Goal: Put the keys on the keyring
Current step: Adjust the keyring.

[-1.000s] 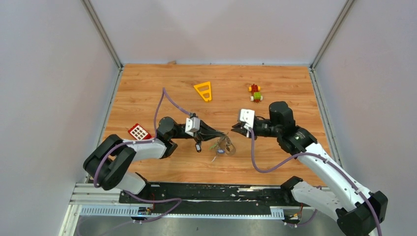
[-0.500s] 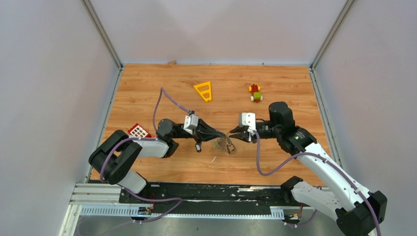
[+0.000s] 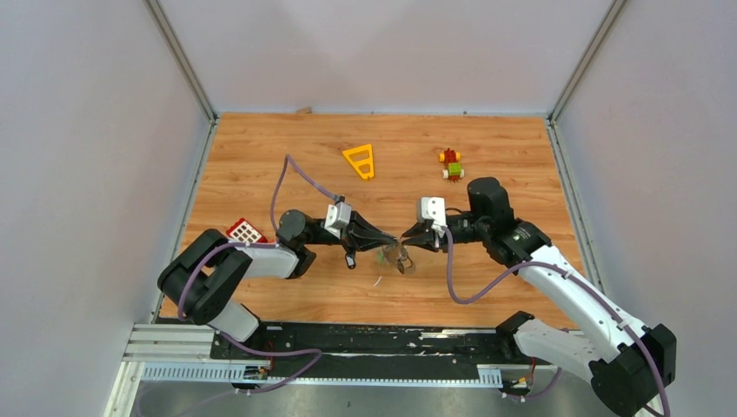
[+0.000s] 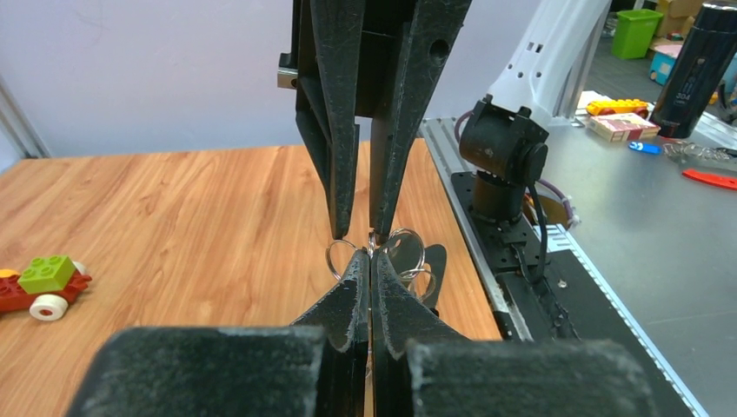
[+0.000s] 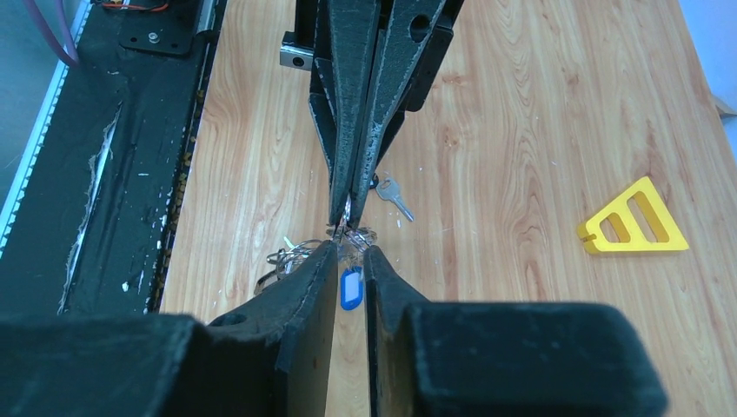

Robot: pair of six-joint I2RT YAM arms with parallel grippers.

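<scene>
The wooden table [image 3: 261, 165] carries both arms, reaching in from the near edge so that they meet tip to tip near its middle. The left gripper [image 3: 393, 239] points right and the right gripper [image 3: 407, 241] points left, the tips nearly touching above the table.

In its own wrist view the left gripper's fingers [image 4: 355, 282] are clenched flat against each other, with a speck of metal at the very tips. What exactly they pinch is too small to tell. The right gripper's fingers [image 5: 323, 269] stand a narrow slot apart – not clamped, with wood showing through the gap.

At the far side lies a yellow triangle frame [image 3: 359, 161], and to its right a red-green toy block figure [image 3: 450, 163]. A red tile with white squares [image 3: 246, 232] sits near the left arm's elbow.

The keys [image 3: 395, 257] hang and lie as one small tangle of silver rings just under the meeting tips. The keyring [image 3: 402, 260] shows there as a grey loop – hard to tell apart from the rest. One single key [image 5: 395, 198] lies apart on the wood beside the left gripper. A blue tag [image 5: 350, 287] shows below the slot of the right gripper.
</scene>
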